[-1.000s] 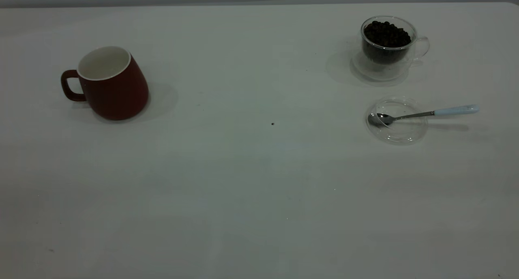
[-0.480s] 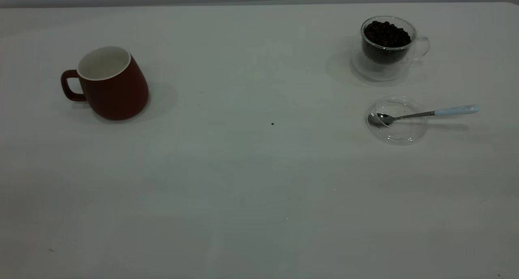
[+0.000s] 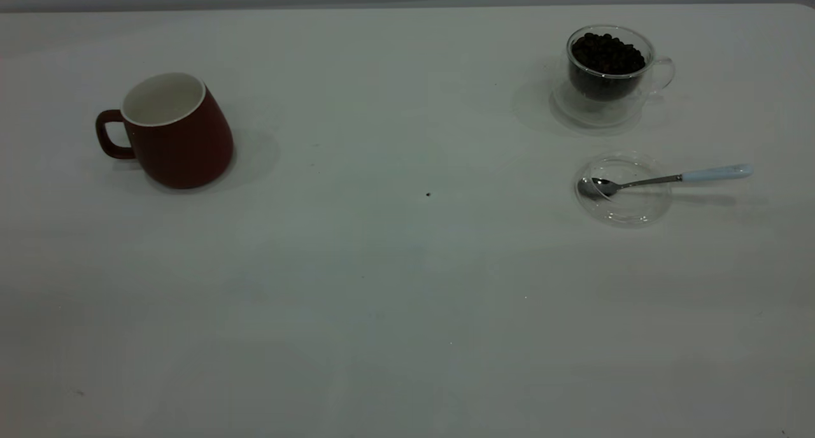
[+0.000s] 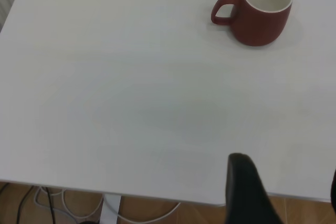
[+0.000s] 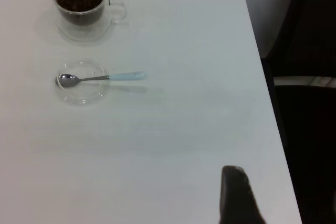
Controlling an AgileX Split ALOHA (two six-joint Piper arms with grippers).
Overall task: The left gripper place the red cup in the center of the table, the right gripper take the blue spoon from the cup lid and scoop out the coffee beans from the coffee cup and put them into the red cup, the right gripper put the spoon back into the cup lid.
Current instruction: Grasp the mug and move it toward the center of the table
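The red cup [image 3: 172, 132] stands upright and empty at the left of the table [image 3: 407, 310], with its handle pointing left. The coffee cup [image 3: 608, 75] with coffee beans [image 3: 606, 53] stands at the far right. In front of it the blue spoon [image 3: 668, 178] rests with its bowl in the cup lid [image 3: 623, 190]. Neither gripper shows in the exterior view. My left gripper [image 4: 289, 192] is open and empty over the table's near edge, far from the red cup [image 4: 260, 11]. My right gripper [image 5: 283, 192] is open and empty near the table's side edge, far from the spoon [image 5: 102, 77].
A tiny dark speck [image 3: 428, 195] lies near the table's middle. In the right wrist view a dark chair [image 5: 310, 77] stands beyond the table's edge. In the left wrist view cables [image 4: 63, 203] lie on the floor below the table's edge.
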